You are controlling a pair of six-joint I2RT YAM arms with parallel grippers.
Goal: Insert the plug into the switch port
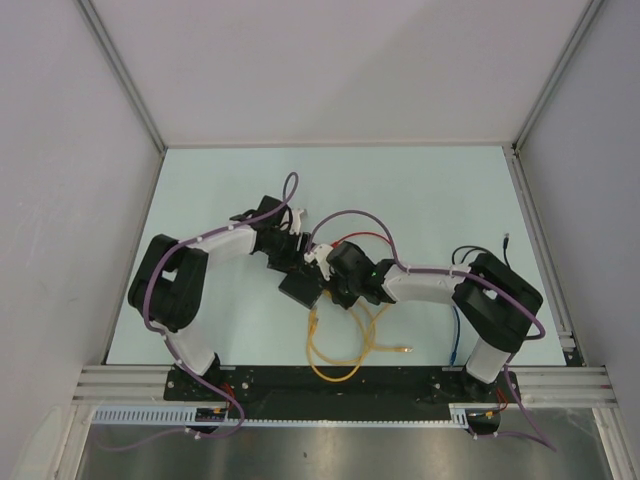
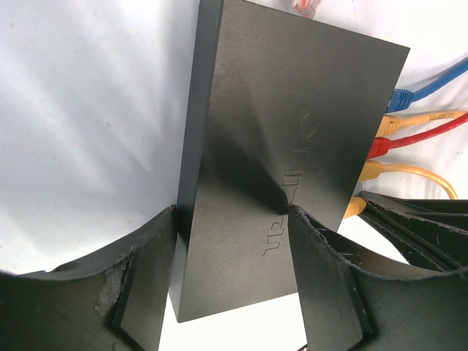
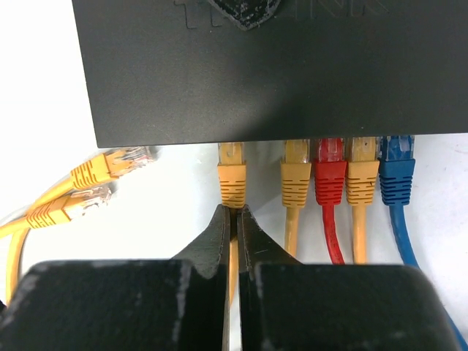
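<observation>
"Left claw [image 2: 232, 219]?"
"Clamped across the switch [image 2: 292, 110], bracing it."
"Right claw [image 3: 234, 216]?"
"Pinching the yellow cord [image 3: 233, 245] just behind the plug [image 3: 232, 179], which sits at the switch's edge. Seating step, I'd say: push straight in, then let go."

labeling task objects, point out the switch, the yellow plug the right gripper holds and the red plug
switch [image 2: 292, 124]: left wrist view, top face
held yellow plug [image 3: 232, 183]: right wrist view, ribbed boot
red plug [image 3: 330, 181]: right wrist view, ribbed boot
</observation>
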